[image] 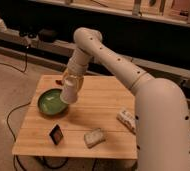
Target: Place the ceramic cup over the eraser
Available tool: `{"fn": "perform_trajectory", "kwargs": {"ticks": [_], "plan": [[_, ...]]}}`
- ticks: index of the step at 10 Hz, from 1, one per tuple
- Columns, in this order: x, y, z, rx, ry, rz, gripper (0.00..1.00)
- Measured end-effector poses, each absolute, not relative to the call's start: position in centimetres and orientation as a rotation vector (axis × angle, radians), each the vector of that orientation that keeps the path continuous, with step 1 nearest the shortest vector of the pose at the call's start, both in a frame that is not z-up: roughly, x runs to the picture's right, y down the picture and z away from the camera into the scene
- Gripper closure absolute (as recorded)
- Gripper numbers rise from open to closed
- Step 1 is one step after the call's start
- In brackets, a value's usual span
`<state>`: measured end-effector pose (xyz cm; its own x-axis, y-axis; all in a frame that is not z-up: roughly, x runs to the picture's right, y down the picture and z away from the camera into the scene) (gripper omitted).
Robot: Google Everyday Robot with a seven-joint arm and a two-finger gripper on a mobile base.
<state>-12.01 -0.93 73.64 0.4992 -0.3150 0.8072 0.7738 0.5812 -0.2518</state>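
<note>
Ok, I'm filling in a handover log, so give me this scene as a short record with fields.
gripper: shut on the ceramic cup, above the left half of the table
ceramic cup: white, held off the table, by the right rim of the green bowl in this view
eraser: standing near the front edge, uncovered, left of the pale pad
white bottle: lying near the right edge
task state: cup not yet over the eraser
</note>
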Motion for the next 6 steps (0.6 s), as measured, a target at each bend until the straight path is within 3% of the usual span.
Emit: {"fn": "perform_trajectory", "kwargs": {"ticks": [6], "plan": [[-14.1,1.8,69.5,-0.726,-0.810,-0.888,1.00]]}}
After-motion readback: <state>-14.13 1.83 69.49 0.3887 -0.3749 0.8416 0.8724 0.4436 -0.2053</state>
